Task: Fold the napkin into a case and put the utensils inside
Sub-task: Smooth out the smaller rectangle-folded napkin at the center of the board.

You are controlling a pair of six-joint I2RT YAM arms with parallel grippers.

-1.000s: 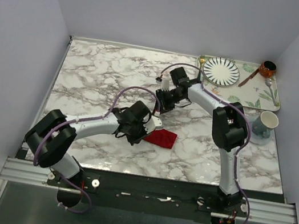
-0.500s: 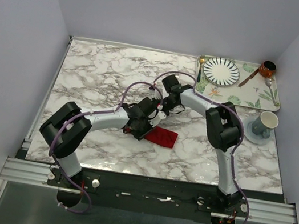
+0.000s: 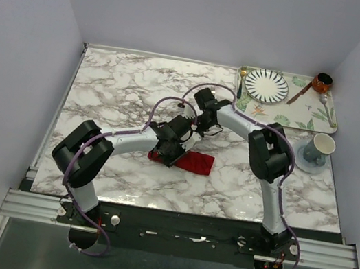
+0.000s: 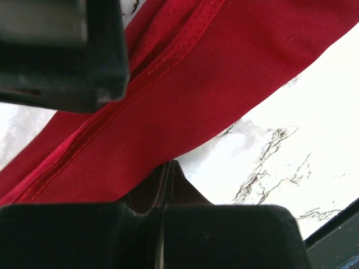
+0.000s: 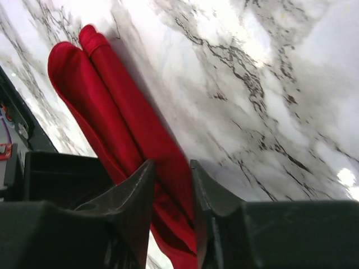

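The red napkin (image 3: 196, 164) lies folded into a narrow strip on the marble table, near the front middle. Both grippers meet over its left end. My left gripper (image 3: 168, 153) is shut, and its tips (image 4: 166, 168) sit at the cloth's edge (image 4: 213, 73); no cloth shows between them. My right gripper (image 3: 183, 141) has its fingers (image 5: 173, 168) parted round a thick fold of the napkin (image 5: 112, 101). A small silver utensil (image 3: 324, 100) lies on the tray at the back right.
A floral tray (image 3: 308, 117) at the back right holds a striped plate (image 3: 267, 86), a gold spoon (image 3: 242, 76), a brown wooden utensil (image 3: 300, 93) and a brown bowl (image 3: 322, 81). A mug on a saucer (image 3: 319, 151) stands in front of it.
My left gripper has barely moved at the napkin's left end. My right gripper has come toward the front and down to meet it. The red cloth now reaches further left.
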